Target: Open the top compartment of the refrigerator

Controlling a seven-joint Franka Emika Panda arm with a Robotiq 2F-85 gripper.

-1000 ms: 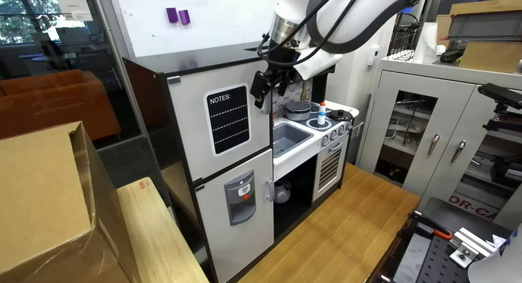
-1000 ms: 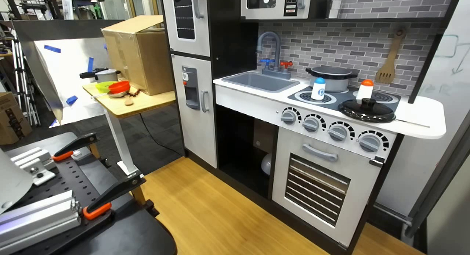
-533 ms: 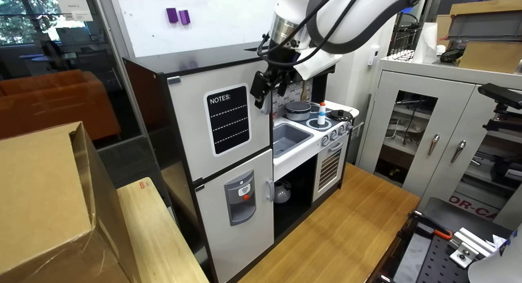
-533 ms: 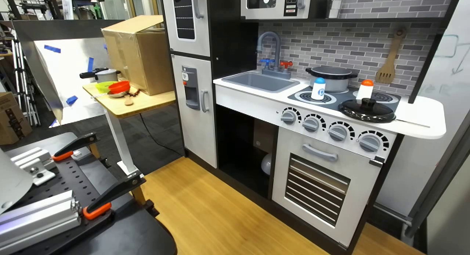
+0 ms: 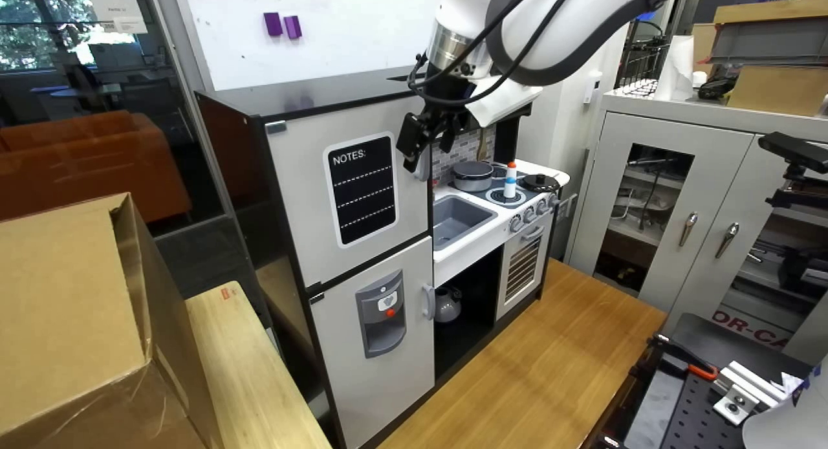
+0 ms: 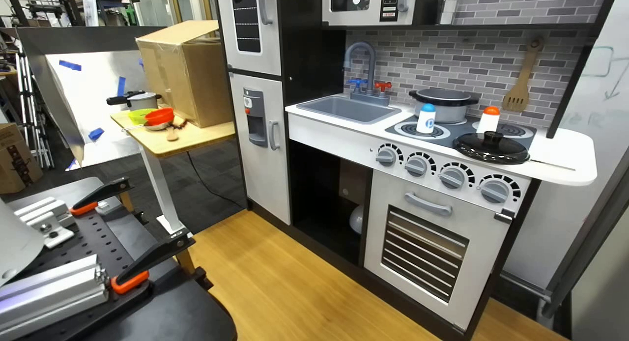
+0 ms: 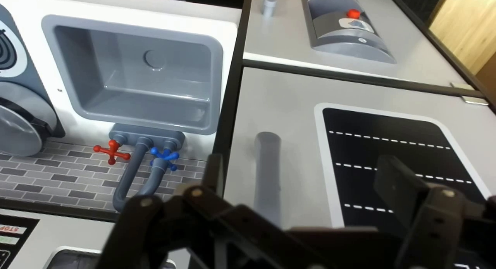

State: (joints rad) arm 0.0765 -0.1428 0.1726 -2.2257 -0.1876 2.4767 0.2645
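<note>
Top compartment (image 5: 352,193) of the toy refrigerator (image 5: 349,268) looks closed, just ahead of the tool (image 7: 306,179), which is spread; the wrist view shows the grey door handle (image 7: 267,178) ungripped within its gap. Grasping and pulling apparently remain.

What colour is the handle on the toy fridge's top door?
The handle is grey, showing best in the wrist view.

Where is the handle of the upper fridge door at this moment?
In the wrist view, the handle appears just right of center, between the open fingers and left of the notes panel.
</note>
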